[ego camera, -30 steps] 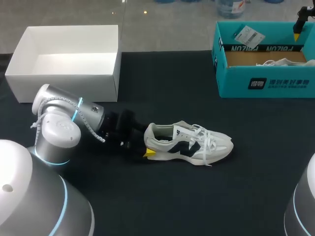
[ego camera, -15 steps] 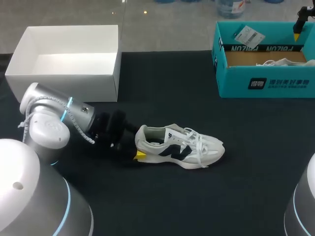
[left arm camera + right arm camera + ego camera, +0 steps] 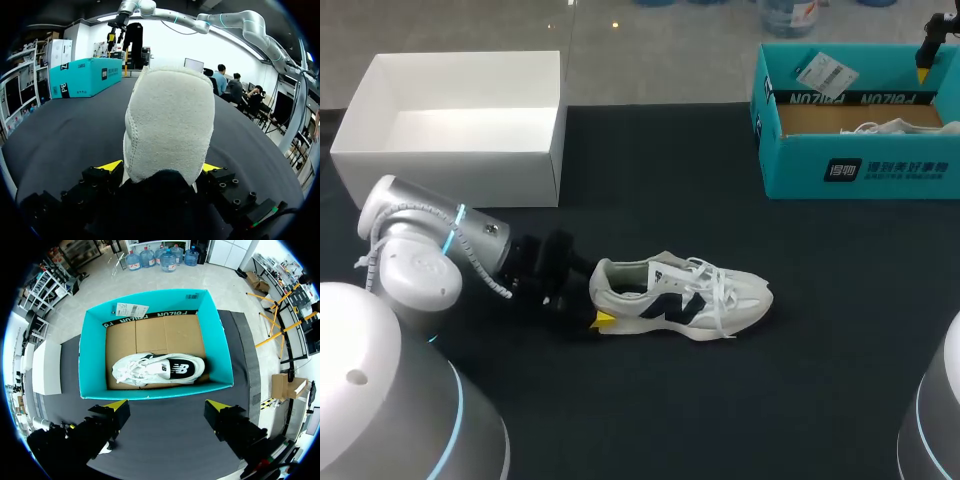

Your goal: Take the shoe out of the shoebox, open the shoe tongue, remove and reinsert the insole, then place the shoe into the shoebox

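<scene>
While left gripper [image 3: 161, 167] clamps shoe [image 3: 680, 300] heel, stiff heel counter looks best hold; upper soft, light, likely collapses if squeezed; right gripper [image 3: 165, 407] gapes wide above shoebox [image 3: 860, 170].

**3 cameras, 1 table**

Head view: above and behind, looking down on the whole table [image 3: 720, 400]. Left wrist view: pressed close behind the shoe [image 3: 169, 125], facing along the table. Right wrist view: high, straight down. All 3 share the teal shoebox [image 3: 860, 165].
</scene>
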Tool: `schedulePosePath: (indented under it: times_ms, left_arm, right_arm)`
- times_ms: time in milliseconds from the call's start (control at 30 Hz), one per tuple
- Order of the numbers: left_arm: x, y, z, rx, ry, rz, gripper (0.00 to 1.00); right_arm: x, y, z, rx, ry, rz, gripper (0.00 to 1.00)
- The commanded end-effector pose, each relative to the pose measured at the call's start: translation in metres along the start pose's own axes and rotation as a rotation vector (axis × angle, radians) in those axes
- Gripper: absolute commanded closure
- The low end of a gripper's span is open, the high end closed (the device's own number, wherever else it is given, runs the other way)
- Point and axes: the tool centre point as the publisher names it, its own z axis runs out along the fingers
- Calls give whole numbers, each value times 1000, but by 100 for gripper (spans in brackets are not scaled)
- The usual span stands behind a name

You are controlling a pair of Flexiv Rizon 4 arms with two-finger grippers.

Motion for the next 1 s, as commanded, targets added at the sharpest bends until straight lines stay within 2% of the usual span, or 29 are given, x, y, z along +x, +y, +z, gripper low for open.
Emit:
schedulePosePath:
  times_ms: [33, 1000]
  left_arm:
    - [6, 4, 0, 1, -12, -3, 100]
    - [6, 5, 0, -3, -1, -11, 100]
  right_arm:
    - [0, 0, 0, -1, -1, 1, 0]
    - [0, 0, 0, -1, -1, 1, 0]
